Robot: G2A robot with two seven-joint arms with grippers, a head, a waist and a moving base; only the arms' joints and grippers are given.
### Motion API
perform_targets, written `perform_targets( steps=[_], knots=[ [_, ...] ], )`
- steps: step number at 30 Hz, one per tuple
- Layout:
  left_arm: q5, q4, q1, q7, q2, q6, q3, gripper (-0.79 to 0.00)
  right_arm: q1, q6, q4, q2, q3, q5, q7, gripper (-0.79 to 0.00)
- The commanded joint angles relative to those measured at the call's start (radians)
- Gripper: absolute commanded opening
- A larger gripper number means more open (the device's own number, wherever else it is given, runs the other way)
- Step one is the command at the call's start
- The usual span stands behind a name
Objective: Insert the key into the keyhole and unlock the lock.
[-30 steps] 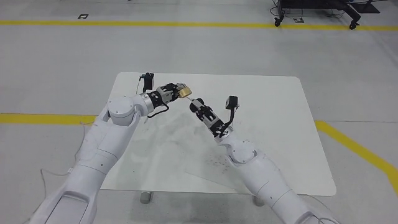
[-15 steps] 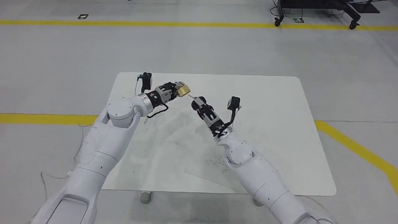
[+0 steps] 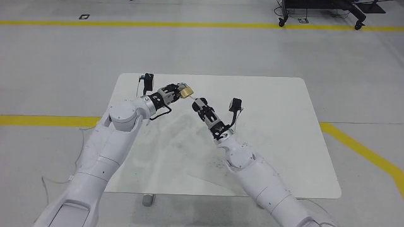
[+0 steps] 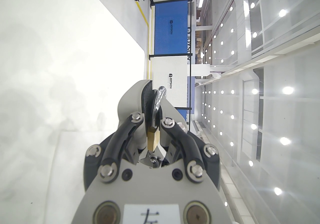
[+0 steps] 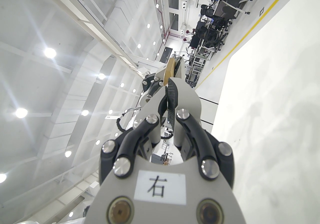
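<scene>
In the top view my left gripper (image 3: 178, 91) holds a small brass padlock (image 3: 186, 92) above the far left part of the white table (image 3: 278, 107). The left wrist view shows its fingers shut on the lock's silver shackle, with the brass body sticking out clear of them. My right gripper (image 3: 197, 103) faces the lock from the right and is shut on a thin key (image 3: 192, 98). In the right wrist view the shut fingertips (image 5: 172, 89) nearly touch the padlock (image 5: 171, 66). The key's tip and the keyhole are hidden.
Both arms meet above the table's far left quarter. A yellow floor line (image 3: 353, 142) runs past the table's right side. Dark equipment carts (image 3: 322, 0) stand far off on the floor.
My right gripper has edged slightly left, toward the padlock. The left gripper and the lock have shifted a little to the left as well. Both grips are unchanged.
</scene>
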Motion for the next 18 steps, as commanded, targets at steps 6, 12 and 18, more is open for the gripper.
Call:
perform_targets(
  steps=[6,12,18],
  knots=[
    [0.007,-0.006,0.004,0.002,-0.002,0.005,-0.004,-0.785,0.006,0.008,0.008,-0.01,-0.009,-0.015,0.008,-0.785],
    [0.006,-0.003,0.004,0.002,-0.004,0.006,-0.006,-0.785,0.007,0.012,0.012,-0.017,-0.015,-0.035,0.017,-0.785],
    [0.021,-0.004,0.004,-0.009,-0.006,0.002,-0.004,-0.785,0.006,0.01,0.012,-0.021,-0.006,-0.046,0.017,-0.785]
  ],
)
